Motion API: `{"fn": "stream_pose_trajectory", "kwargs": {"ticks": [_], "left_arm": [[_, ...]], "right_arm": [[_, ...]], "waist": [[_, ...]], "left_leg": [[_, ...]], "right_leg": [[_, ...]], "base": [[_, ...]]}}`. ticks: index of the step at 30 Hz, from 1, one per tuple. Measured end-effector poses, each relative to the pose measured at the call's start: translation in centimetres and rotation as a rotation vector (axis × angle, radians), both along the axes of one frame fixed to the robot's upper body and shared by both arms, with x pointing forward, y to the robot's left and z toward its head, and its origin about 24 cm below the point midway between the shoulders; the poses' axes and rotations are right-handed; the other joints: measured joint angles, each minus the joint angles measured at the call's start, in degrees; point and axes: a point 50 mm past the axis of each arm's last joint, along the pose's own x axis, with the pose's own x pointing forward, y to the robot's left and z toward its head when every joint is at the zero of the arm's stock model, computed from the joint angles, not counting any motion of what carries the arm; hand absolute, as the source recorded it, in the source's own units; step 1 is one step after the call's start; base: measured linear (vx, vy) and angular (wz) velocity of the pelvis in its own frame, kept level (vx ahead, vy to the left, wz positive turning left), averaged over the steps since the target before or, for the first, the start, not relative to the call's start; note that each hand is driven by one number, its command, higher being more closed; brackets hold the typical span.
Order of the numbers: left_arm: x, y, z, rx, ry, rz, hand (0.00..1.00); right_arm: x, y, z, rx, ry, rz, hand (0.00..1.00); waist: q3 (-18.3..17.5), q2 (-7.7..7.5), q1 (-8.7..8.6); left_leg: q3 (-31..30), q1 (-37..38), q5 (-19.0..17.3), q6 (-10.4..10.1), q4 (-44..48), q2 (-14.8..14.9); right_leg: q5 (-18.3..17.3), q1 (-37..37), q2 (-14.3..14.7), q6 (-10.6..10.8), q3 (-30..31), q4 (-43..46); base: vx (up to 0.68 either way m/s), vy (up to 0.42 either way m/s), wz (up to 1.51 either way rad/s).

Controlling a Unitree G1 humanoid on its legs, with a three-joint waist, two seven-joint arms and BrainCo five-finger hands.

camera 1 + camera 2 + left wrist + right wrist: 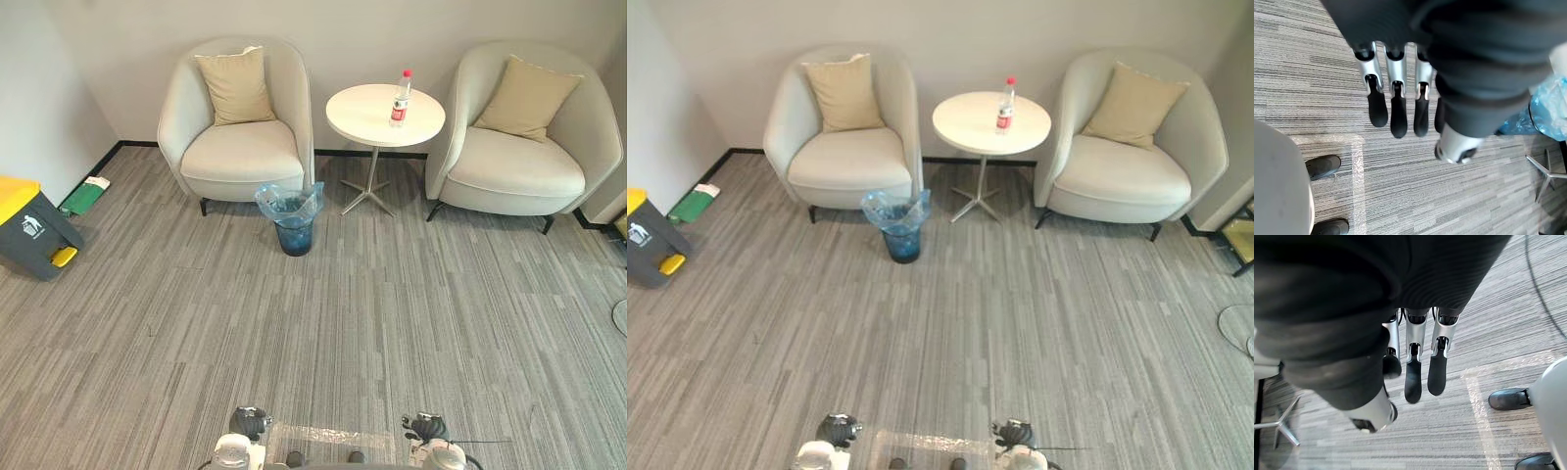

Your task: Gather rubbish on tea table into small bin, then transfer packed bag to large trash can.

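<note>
Rubbish on the tea table consists of one clear plastic bottle [401, 98] with a red cap and a red label. It stands upright on the round white surface [362, 119], toward the surface's right edge. The surface rests on a single thin post with a metal star base [366, 196] and stands between two cream upholstered armchairs, one on the left [240, 152] and one on the right [519, 171]. Each armchair carries a beige square cushion [235, 86] against its backrest.

The small dark-blue bin [294, 233] stands on the grey striped carpet [323, 333]. It is near the front right corner of the left armchair and near the star base. A light-blue translucent plastic bag [289, 201] lines the bin, and its rim flares out above the bin's edge.

The large grey trash can with a yellow lid [29, 230] stands at the left edge of the room, well apart from the small bin. A yellow pedal [63, 257] projects at its foot. A flat green item [86, 194] lies on the floor beside the wall, behind the can.

The left hand [1396, 98] hangs over the carpet with its fingers straight and side by side, holding nothing. The right hand [1415, 367] hangs likewise, fingers extended and empty. Both hands are well apart from the bottle and the small bin. A pale taped rectangle [328, 436] marks the carpet between them.
</note>
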Motion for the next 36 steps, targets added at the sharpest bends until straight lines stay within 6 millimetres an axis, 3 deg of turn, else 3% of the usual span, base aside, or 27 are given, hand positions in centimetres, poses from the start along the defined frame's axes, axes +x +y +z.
{"fn": "stream_pose_trajectory", "kwargs": {"ticks": [36], "left_arm": [[-0.28,0.41,-0.18,0.015,0.03,0.001,0.0]], "right_arm": [[-0.95,0.04,-0.43,0.008,0.042,-0.015,0.0]], "waist": [[1.03,-0.4,0.01]], "left_leg": [[1.04,1.79,-0.45,-0.81,-0.44,0.21]], "right_leg": [[-0.01,1.22,0.17,-0.05,0.1,0.01]], "base": [[-0.01,-0.021,-0.02]]}}
